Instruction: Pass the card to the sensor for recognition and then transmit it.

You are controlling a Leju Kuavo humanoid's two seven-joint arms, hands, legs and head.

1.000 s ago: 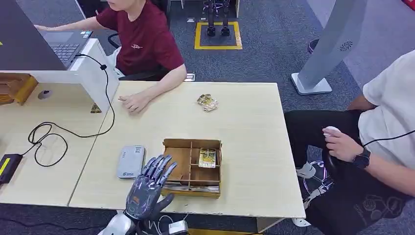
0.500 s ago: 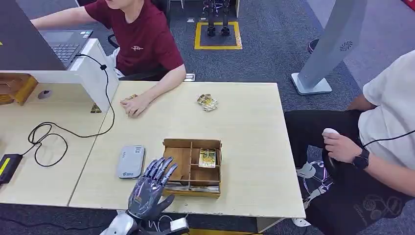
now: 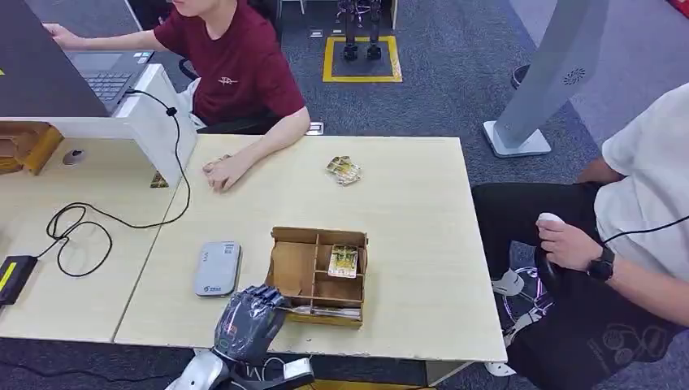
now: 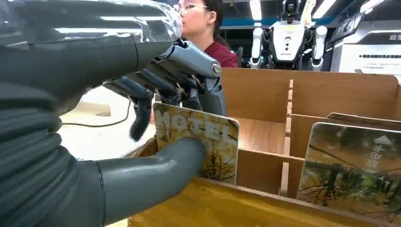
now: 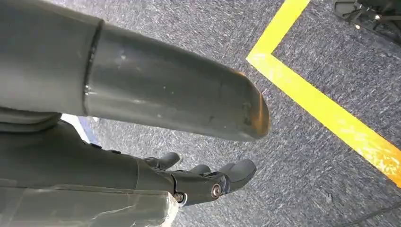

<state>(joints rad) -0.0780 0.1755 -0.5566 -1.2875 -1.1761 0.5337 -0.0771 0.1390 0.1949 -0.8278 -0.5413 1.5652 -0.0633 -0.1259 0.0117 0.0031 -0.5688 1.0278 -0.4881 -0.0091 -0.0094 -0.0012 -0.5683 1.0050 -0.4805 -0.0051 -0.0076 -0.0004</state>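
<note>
left hand [image 4: 156, 118] pinching card [image 4: 201, 144] at box [image 3: 318, 276] front edge; right hand [image 5: 189, 182] hangs released | reader [image 3: 217, 267] pass, handover pending

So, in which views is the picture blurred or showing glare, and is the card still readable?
Left wrist view: the robot hand is close and soft, with glare streaks on its clear cover; the pinched card reads sharply. Head view: even lighting, the wooden box is crisp. Right wrist view: the thumb looms large, the carpet is in focus.
</note>
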